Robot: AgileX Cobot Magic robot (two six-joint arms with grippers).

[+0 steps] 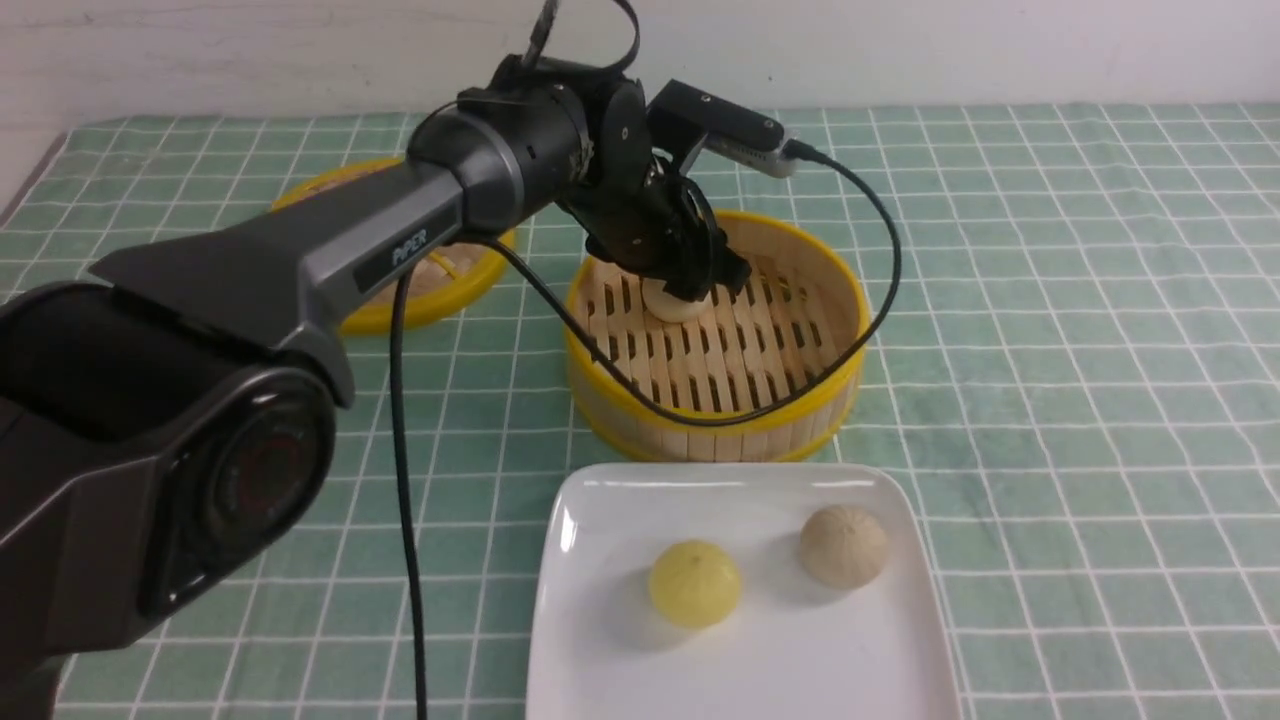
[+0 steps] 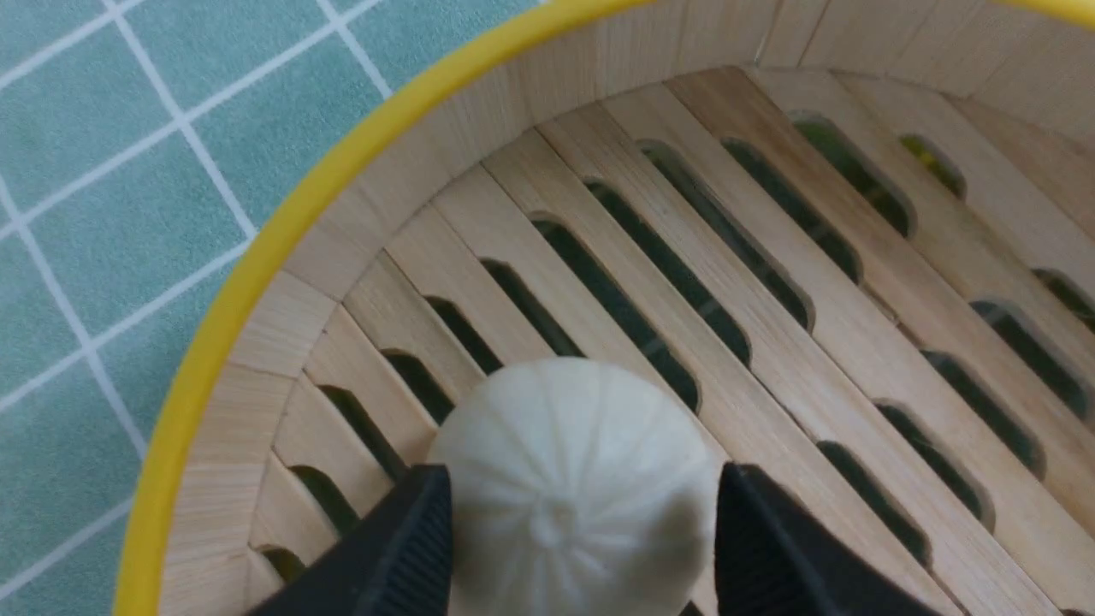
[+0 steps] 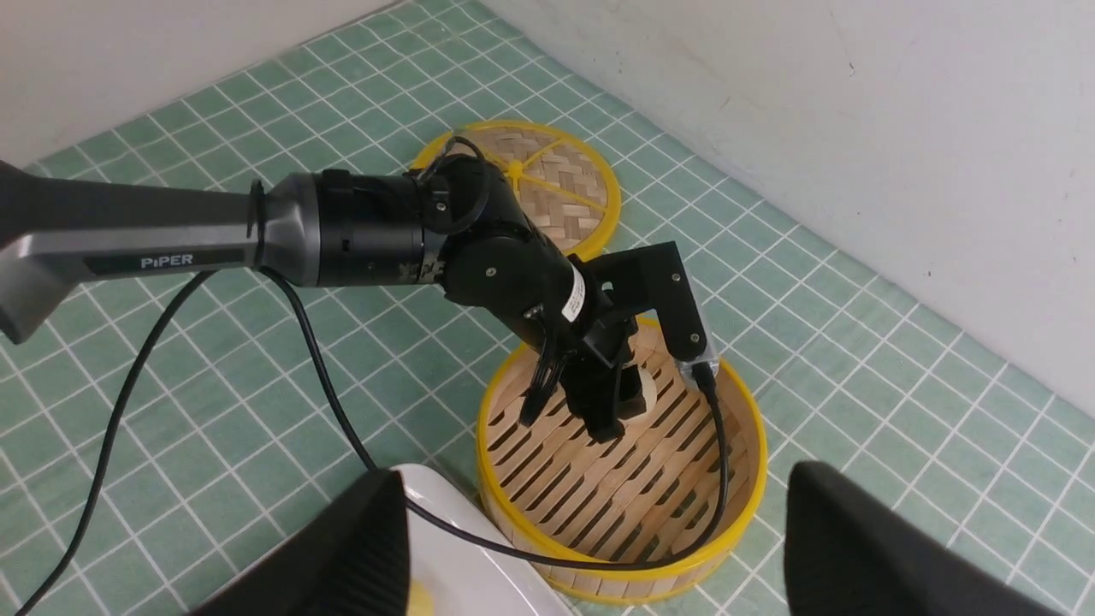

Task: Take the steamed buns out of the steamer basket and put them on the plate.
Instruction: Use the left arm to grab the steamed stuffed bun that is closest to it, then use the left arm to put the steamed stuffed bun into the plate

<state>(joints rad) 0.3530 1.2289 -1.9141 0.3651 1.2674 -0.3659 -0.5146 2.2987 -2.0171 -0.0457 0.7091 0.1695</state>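
Front view has the left tool (image 1: 682,292) lowered into the steamer basket (image 1: 720,440) at frame centre. Its jaws are spread either side of the last pale bun (image 1: 672,305), which sits on the slatted floor toward the basket's far-left wall. Left wrist view puts both ribbed fingers (image 2: 402,547) right at the bun's flanks. I see no dent in the dough, so I judge it flanked, not yet pinched. The yellow bun (image 1: 695,583) and the beige bun (image 1: 843,545) already lie a little apart on the plate (image 1: 600,500) in the lower middle of the frame. The lid (image 1: 420,310) rests on the table (image 1: 1050,350) at the upper left. Right wrist view shows the right tool (image 3: 590,479) spread wide and empty, held high and off to the side of the plate and the basket. The risks as I judge them: the dome is smooth and rounded, so a squeeze landing low or off-centre could let it pop out or roll against the wall. Too hard a squeeze would crush it. The black cable (image 1: 880,300) drapes across the basket's rim, and a lift could catch it and tug the basket. A careless set-down could knock a bun already on the plate.
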